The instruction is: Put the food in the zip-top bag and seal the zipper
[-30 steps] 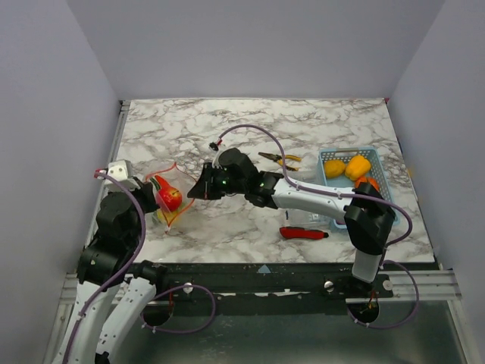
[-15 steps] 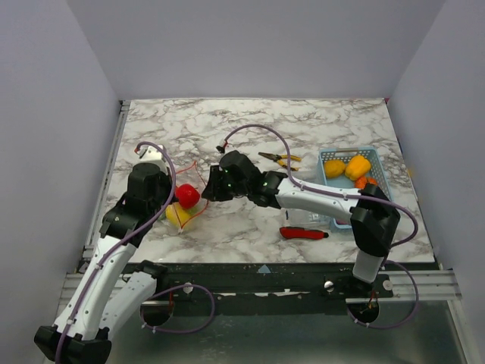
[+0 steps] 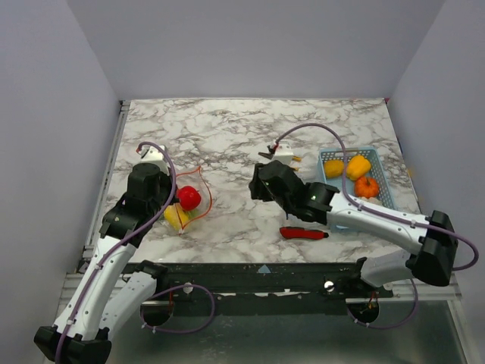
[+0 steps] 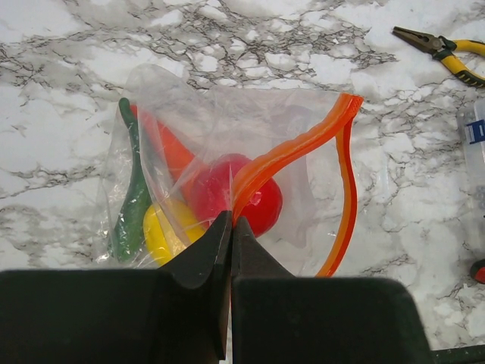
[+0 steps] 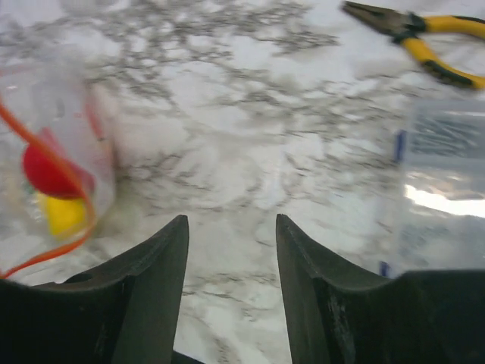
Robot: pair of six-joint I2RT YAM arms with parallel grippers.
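The zip-top bag (image 3: pixel 189 203) lies at the table's left and also shows in the left wrist view (image 4: pixel 227 152). Inside it are a red tomato (image 4: pixel 256 203), a yellow pepper (image 4: pixel 163 231), a green piece (image 4: pixel 132 205) and an orange-red carrot (image 4: pixel 173 152). The zipper (image 4: pixel 303 144) gapes open in a loop. My left gripper (image 4: pixel 229 221) (image 3: pixel 173 199) is shut on the near zipper strip. My right gripper (image 3: pixel 256 186) (image 5: pixel 231 220) is open and empty over bare marble, well right of the bag (image 5: pixel 53 174).
A light blue basket (image 3: pixel 347 151) at the right holds two yellow peppers (image 3: pixel 358 165) and an orange one (image 3: pixel 367 186). A red-handled knife (image 3: pixel 303 233) lies near the front edge. Yellow-handled pliers (image 5: pixel 424 38) and a clear box (image 5: pixel 447 174) lie by the right gripper.
My right gripper has let go of the bag's mouth and pulled back to the right. My left arm moved right and down earlier and now holds still on the zipper.
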